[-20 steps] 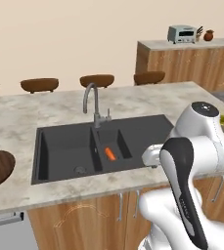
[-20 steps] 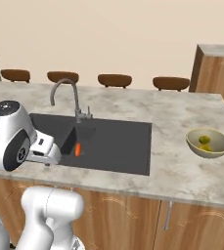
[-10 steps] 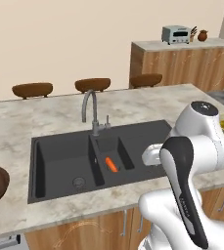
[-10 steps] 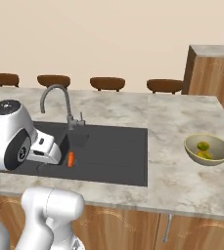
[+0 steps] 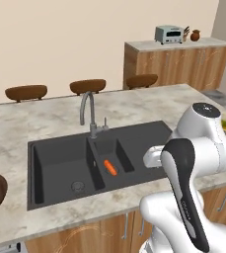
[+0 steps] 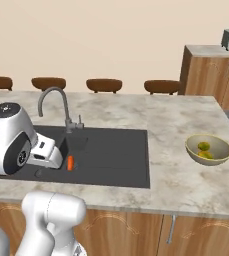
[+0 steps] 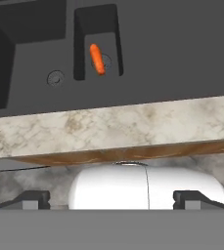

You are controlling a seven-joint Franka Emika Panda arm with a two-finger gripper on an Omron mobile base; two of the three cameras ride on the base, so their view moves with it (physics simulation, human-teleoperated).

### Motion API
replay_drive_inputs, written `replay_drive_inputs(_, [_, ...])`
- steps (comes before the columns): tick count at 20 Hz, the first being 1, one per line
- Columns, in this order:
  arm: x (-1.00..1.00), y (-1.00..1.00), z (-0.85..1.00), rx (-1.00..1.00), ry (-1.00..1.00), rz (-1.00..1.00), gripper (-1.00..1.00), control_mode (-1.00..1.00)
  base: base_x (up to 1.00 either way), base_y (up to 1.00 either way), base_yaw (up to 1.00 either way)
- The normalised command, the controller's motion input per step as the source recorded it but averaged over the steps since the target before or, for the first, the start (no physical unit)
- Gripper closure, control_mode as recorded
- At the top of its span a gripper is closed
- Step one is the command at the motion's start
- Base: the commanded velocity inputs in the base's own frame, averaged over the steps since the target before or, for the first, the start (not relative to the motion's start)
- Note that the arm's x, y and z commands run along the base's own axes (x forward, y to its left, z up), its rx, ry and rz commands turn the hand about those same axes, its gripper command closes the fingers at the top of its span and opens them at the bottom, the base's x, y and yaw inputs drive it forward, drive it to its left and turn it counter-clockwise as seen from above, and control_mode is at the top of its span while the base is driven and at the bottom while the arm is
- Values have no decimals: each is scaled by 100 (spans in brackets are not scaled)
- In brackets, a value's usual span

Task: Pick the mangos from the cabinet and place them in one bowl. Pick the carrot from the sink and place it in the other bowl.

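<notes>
Now I'm hovering in front of the sink (image 5: 60, 168), fingers spread wide.
Ahead of me the carrot (image 7: 97, 59) is lying in the small middle compartment; the mangos (image 6: 204, 150) are sitting in the tan bowl (image 6: 221, 159).

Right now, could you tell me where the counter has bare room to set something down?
Bare marble lies between the sink and the tan bowl, and behind the tap. The small sink compartment is taken by the carrot.
</notes>
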Motion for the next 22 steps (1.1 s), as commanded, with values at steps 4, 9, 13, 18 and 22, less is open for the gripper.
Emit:
replay_drive_inputs(4, [0,0,0,0,0,0,-100,100,0,0,0])
replay_drive_inputs(9, [19,4,0,0,0,0,-100,-100,0,0,0])
replay_drive_inputs(13, [94,39,0,0,0,0,-100,-100,0,0,0])
replay_drive_inputs(18, [96,32,-9,0,0,0,-100,-100,0,0,0])
replay_drive_inputs(22, [79,-1,-31,0,0,0,-100,-100,0,0,0])
